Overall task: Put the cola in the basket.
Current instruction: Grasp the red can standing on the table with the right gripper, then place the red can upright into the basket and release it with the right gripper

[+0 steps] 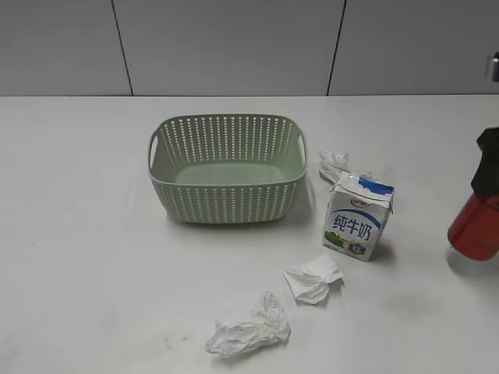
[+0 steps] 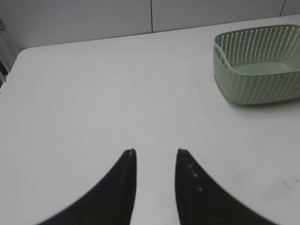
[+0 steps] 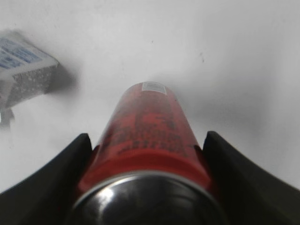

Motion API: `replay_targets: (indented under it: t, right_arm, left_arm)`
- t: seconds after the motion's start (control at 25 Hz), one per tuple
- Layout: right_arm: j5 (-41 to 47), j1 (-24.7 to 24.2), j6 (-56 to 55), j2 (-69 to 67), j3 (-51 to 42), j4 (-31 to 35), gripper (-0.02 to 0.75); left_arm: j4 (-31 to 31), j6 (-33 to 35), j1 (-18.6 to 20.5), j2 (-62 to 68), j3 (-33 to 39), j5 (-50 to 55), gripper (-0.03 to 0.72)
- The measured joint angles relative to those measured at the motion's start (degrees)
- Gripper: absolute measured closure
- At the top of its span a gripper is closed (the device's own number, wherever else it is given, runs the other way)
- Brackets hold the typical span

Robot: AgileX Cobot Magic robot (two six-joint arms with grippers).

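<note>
Red cola [image 3: 146,140] clamped between right jaws; left jaws slightly parted, empty, over bare table [image 2: 93,93].

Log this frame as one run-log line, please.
stage: cola gripped, not yet in basket | right gripper: shut on cola, right of milk carton | left gripper: open, empty | basket: empty

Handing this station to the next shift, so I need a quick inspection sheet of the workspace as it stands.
Surface: white table, faint smudges.
Job's things: red cola can in the right tool, off the table at the right edge; green basket holds nothing seen.
Clutter: milk carton; three crumpled tissues.
Grippers: right tool shut on the can; left tool open, holding nothing.
Cables: nothing seen.
Surroundings: grey panelled wall.
</note>
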State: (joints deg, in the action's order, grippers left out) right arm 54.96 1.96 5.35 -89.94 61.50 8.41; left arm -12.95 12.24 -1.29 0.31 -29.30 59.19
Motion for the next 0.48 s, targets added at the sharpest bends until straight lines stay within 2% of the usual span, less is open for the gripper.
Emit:
replay_targets:
  t: [0.32,0.48]
  right_arm:
    - [7.7,0.9,0.2,-0.2,19.8,-0.9,0.218]
    - [11.7,5.9,0.2,-2.8,30.6,-2.8,0.218]
  left_arm:
    - [0.0,0.0,0.0,0.0,0.0,0.0,0.46]
    - [0.0,0.0,0.0,0.0,0.0,0.0,0.46]
